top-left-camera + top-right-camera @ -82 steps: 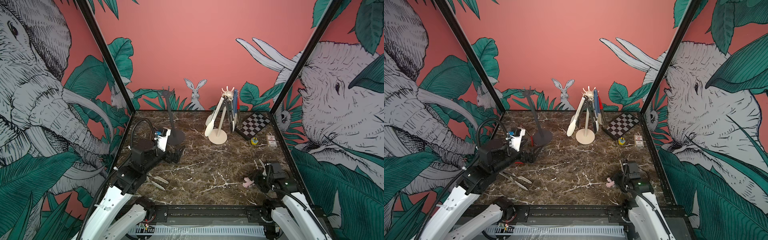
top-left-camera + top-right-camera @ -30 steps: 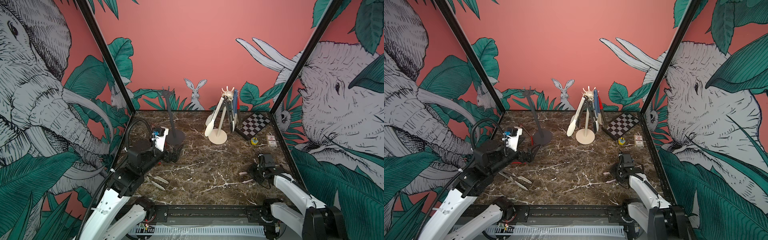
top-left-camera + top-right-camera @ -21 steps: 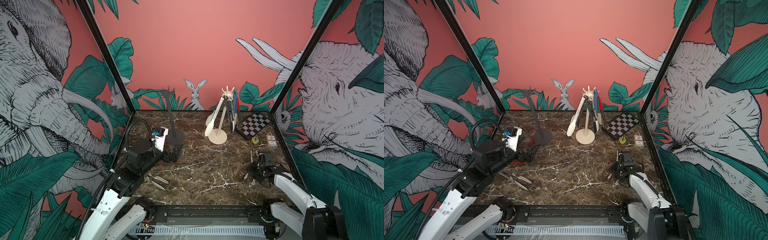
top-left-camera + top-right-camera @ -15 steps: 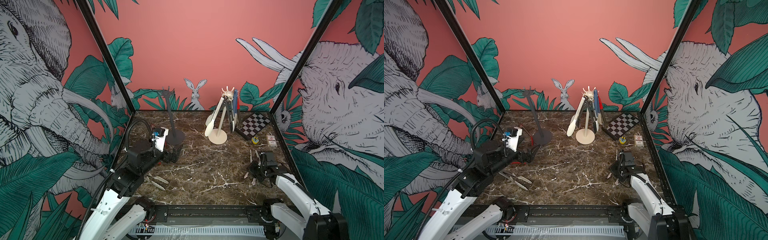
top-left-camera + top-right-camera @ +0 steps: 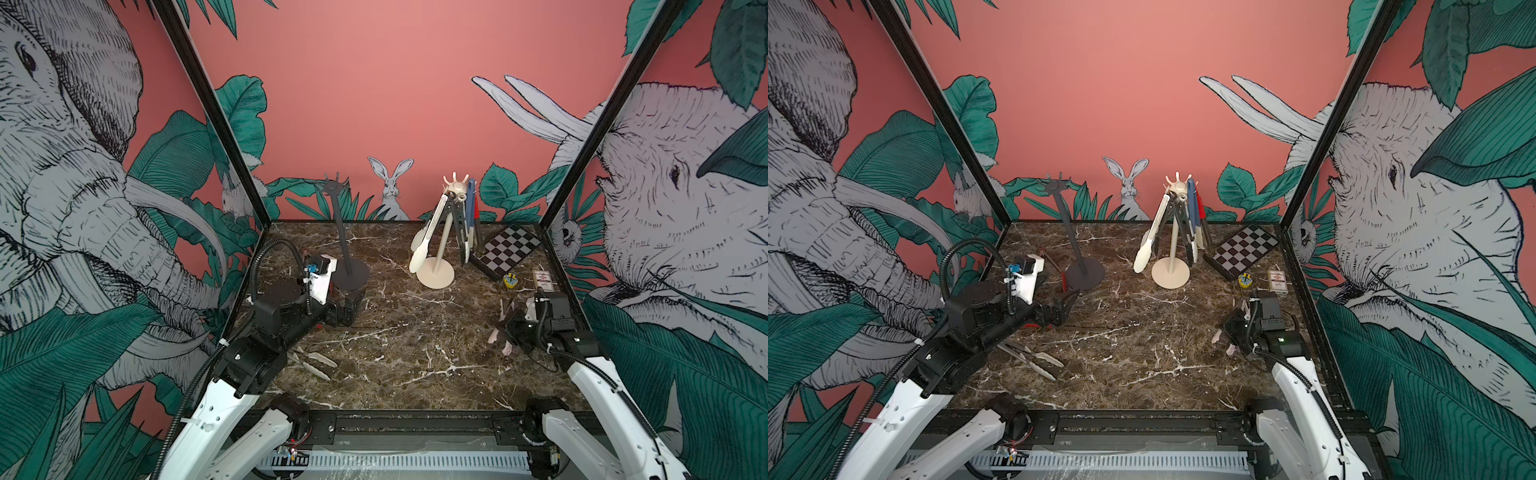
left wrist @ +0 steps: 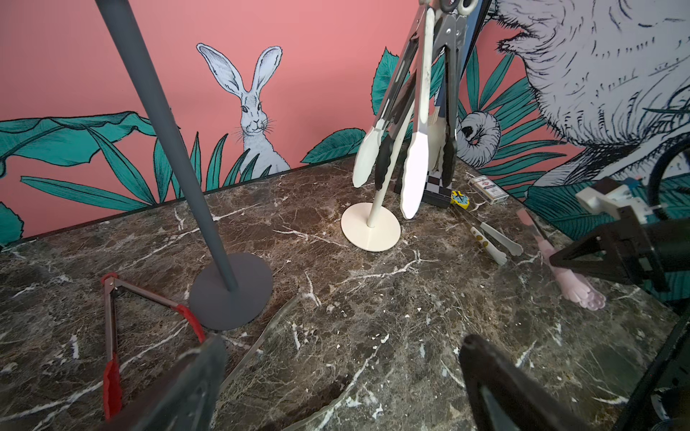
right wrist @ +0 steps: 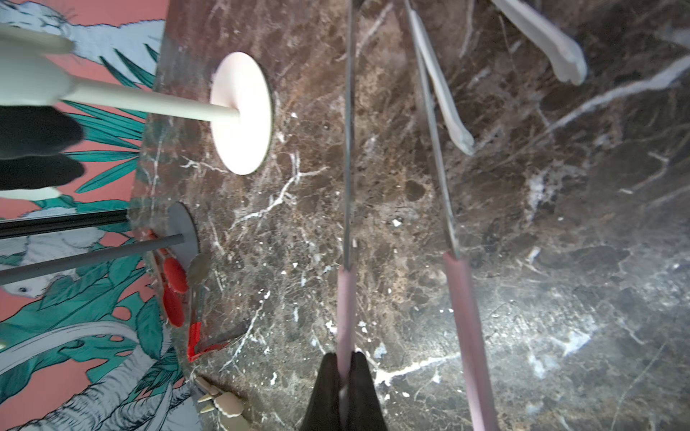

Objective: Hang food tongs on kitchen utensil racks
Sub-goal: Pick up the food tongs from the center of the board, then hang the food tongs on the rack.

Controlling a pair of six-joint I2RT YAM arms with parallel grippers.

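Observation:
My right gripper (image 7: 345, 373) is shut on one arm of the pink-tipped food tongs (image 7: 346, 298). Their other arm (image 7: 463, 317) hangs free beside it. In both top views these tongs (image 5: 494, 334) (image 5: 1217, 336) sit low over the marble at the right, their paw-shaped tip (image 6: 582, 294) near the tabletop. My left gripper (image 6: 343, 373) is open and holds nothing, near the dark grey rack's base (image 5: 351, 276). Red-tipped tongs (image 6: 112, 336) lie beside that base. The cream rack (image 5: 442, 241) carries several hanging tongs.
Cream tongs (image 5: 316, 361) lie by the left arm, and another cream pair (image 6: 493, 242) lies near the right gripper. A chessboard (image 5: 505, 255), a small card box (image 5: 542, 282) and a yellow trinket (image 5: 510, 281) sit at the back right. Printed walls close in three sides.
The right gripper has shut on the pink tongs' arm and lifted them a little. The left arm has not moved.

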